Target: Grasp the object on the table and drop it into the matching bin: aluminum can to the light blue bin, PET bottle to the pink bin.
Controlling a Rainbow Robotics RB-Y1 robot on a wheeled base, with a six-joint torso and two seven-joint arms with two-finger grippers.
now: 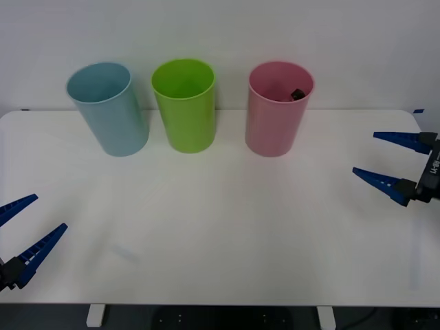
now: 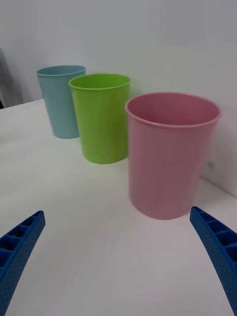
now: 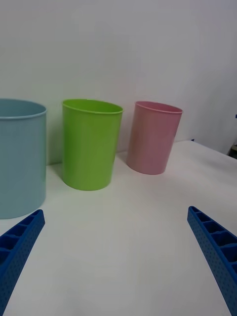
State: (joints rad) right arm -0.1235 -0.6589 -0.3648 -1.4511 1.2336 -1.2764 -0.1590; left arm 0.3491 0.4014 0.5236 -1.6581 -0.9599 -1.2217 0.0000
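Left end effector (image 1: 20, 230) (image 1: 397, 160) parked, right one moving, fingers apart

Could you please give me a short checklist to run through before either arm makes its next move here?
1. Bottle in the right bin: a dark cap shows inside the pink bin; ok.
2. Right gripper empty: open over the table's right edge, holding nothing; ok.
3. Left gripper empty: open at the table's near left corner; ok.
4. Bins upright: light blue bin, lime green bin and pink bin stand in a row at the far edge; ok.
5. Whole bottle inside the pink bin, undamaged: cannot tell, its body is hidden by the wall.
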